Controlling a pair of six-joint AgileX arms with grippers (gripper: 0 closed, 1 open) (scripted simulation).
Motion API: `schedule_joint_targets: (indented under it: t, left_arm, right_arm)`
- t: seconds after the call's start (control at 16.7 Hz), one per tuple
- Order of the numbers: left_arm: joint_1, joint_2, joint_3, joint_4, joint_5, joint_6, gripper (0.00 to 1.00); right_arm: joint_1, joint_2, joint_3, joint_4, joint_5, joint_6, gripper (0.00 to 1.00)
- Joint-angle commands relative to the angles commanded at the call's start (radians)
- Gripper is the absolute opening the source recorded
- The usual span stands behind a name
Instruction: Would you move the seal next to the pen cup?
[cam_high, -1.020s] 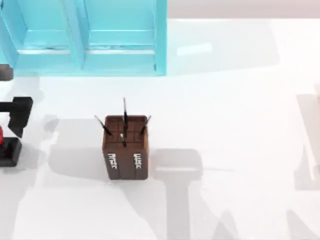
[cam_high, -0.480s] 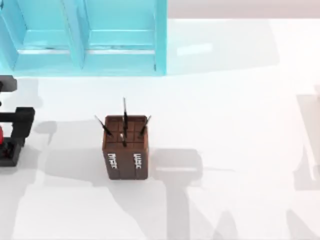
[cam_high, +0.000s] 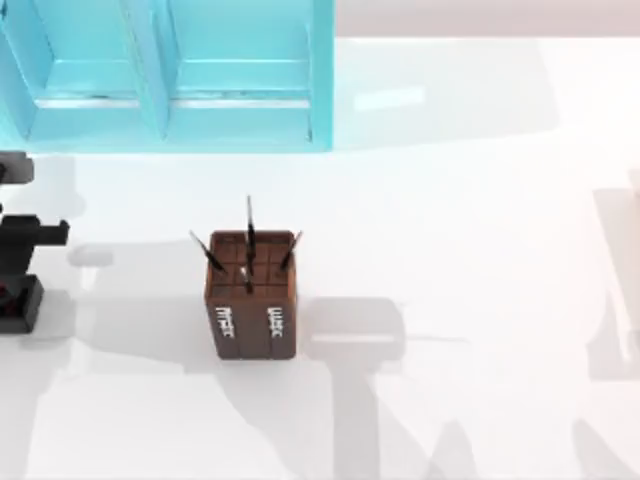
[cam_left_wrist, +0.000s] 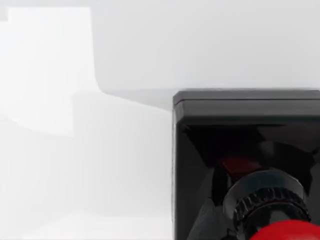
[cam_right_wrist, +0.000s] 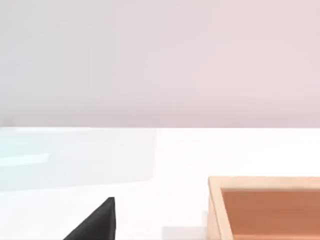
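The seal stands at the table's far left edge; its black square base shows, and its knob is mostly hidden under my left gripper. That gripper hangs over the seal's far side with its two black fingers closed in around the knob. In the left wrist view the seal is very close, with its black base, ribbed stem and a sliver of red knob. The brown pen cup, with thin dark pens sticking out, stands left of the table's middle, well to the right of the seal. A black tip of my right gripper shows in the right wrist view.
A large light-blue cabinet runs along the back left of the table. An orange open box sits close to the right gripper. White tabletop lies between the seal and the pen cup and to the cup's right.
My left gripper has slid toward the front of the table, over the seal, and now covers the red knob. The seal and the pen cup have not moved.
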Motion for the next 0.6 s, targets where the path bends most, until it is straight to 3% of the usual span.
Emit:
schedule_joint_targets:
  t: [0.18,0.6]
  left_arm:
    - [0.0,0.0,0.0,0.0,0.0,0.0,0.02]
    - [0.0,0.0,0.0,0.0,0.0,0.0,0.0]
  right_arm:
    - [0.0,0.0,0.0,0.0,0.0,0.0,1.0]
    - [0.0,0.0,0.0,0.0,0.0,0.0,1.0]
